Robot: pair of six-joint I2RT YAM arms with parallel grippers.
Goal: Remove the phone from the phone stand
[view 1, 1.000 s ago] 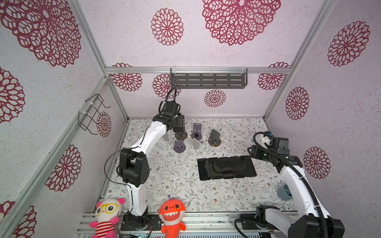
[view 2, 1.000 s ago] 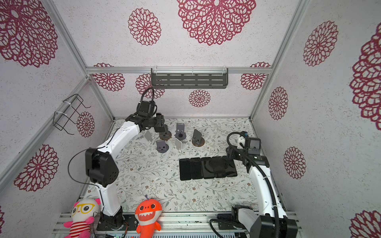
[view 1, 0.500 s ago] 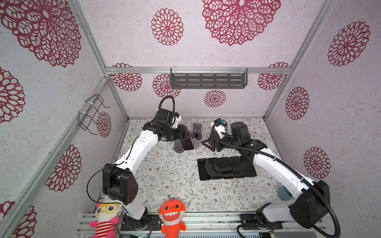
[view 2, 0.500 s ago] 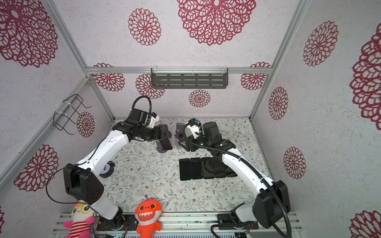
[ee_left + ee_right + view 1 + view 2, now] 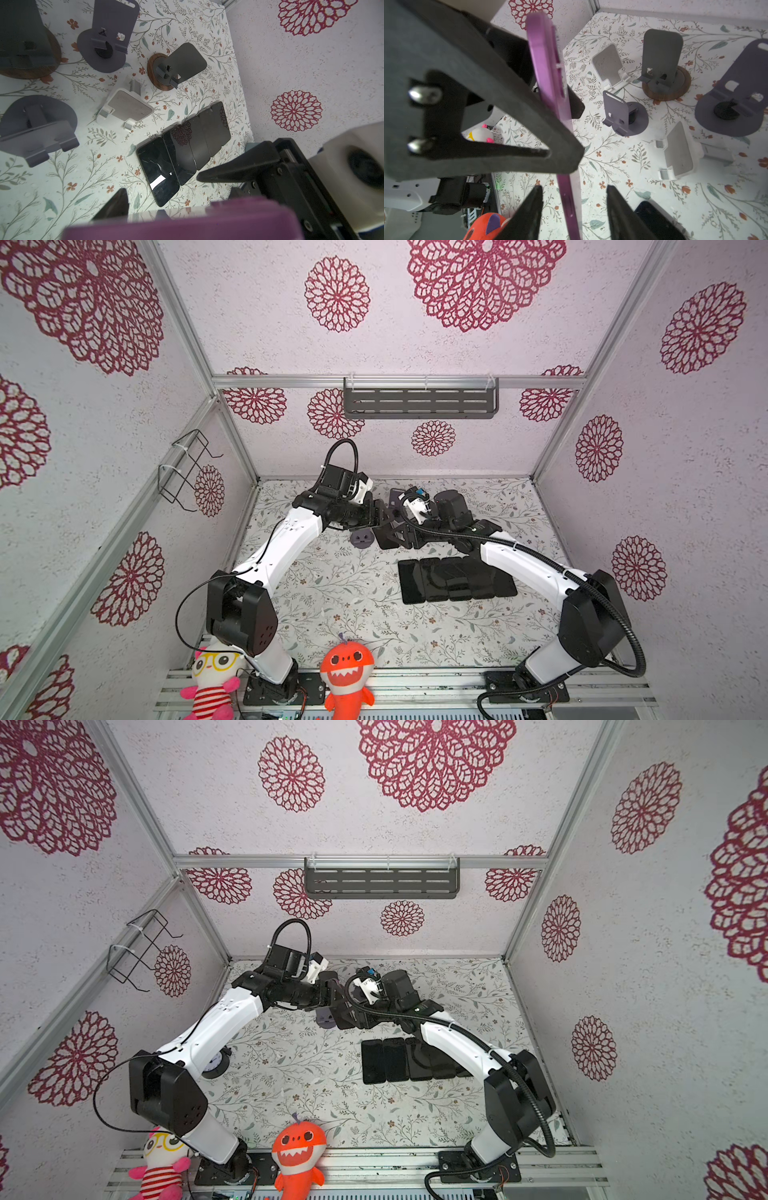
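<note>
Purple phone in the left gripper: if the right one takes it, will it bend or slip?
Probably stiff: the purple phone runs straight edge-on, no sag, held by the left gripper alone. Likely slippery: its rim looks smooth, so the right gripper, jaws open either side, may need a firm squeeze. Thin and flat, it should not roll.

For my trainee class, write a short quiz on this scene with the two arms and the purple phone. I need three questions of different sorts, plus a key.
1. True or false: the grey stand on the wooden base holds no phone.
2. Which tool clamps the purple phone: A) left tool, B) right tool, C) neither?
3. How do the right tool's fingers stand relative to that phone?
Key: 1 true; 2 A; 3 one on each side, gaps showing, not yet closed on it.
</note>
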